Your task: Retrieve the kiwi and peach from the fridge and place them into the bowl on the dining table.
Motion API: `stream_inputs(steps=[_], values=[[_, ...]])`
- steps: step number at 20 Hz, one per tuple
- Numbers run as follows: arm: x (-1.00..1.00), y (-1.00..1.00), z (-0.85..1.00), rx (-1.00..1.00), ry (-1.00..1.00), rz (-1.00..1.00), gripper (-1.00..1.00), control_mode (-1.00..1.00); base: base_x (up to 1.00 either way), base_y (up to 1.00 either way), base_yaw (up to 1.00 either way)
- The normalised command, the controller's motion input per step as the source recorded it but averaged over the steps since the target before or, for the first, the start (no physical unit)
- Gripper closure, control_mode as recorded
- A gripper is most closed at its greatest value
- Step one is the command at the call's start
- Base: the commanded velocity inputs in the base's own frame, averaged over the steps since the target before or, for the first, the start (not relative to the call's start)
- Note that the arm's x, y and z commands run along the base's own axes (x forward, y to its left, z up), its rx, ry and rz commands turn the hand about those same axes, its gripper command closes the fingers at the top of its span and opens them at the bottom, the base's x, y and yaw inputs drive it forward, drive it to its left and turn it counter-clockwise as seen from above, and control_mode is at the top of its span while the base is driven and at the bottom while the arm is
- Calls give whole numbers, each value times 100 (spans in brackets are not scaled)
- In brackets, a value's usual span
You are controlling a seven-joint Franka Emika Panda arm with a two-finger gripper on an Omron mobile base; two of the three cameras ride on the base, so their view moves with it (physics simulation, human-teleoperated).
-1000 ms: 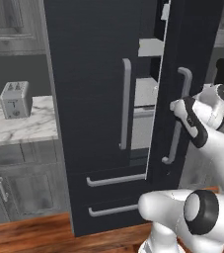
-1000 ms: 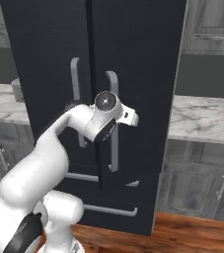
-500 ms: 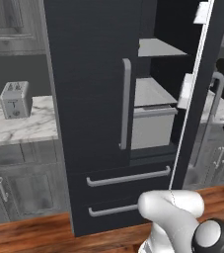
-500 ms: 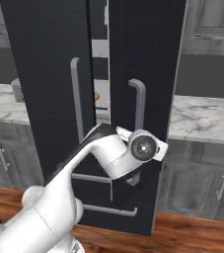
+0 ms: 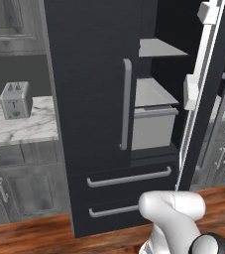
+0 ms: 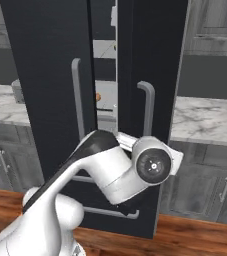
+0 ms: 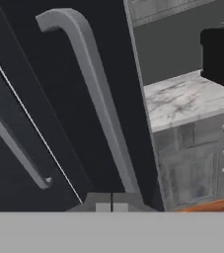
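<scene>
So from where I'm sitting, the nearest thing is the claw [image 7: 112, 206], low at the bottom of the hand view, with its two tips pressed together and nothing pinched between them. Right above it the grey bar handle [image 7: 96, 106] of the right-hand fridge door runs up the frame; the handle's lower end comes down just about to the tips, but I can't tell if they're actually touching it.

The fridge [image 5: 94, 114] is black with two doors. Its left door is closed and the right door [image 5: 208, 94] is swung partway open, edge-on to the left base camera. Below the doors there are two drawer fronts with grey bars. Through the gap I can see grey shelves [image 5: 156, 92] and a pale bin underneath them.

In the right base view there's a small orange-ish round thing sitting on a shelf in the slit between the doors, which looks like the peach [image 6: 98, 97]. It's deep inside and well away from the claw. Too small to say more than that.

Further off, a toaster [image 5: 15, 99] stands on the marble counter [image 5: 20, 126] left of the fridge, and more marble counter [image 6: 205, 120] runs along the right, with grey cabinets under both
</scene>
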Motion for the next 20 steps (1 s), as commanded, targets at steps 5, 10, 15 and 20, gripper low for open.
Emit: stream_inputs(steps=[5, 10, 15, 20], values=[[-6, 100, 23, -23, 1, 0, 100, -100, 0, 0, 0], [48, 100, 0, -20, 1, 0, -100, -100, 0, 0, 0], [19, 80, 11, -15, 2, 0, -100, -100, 0, 0, 0], [1, 43, 42, -22, 10, -2, -100, -100, 0, 0, 0]])
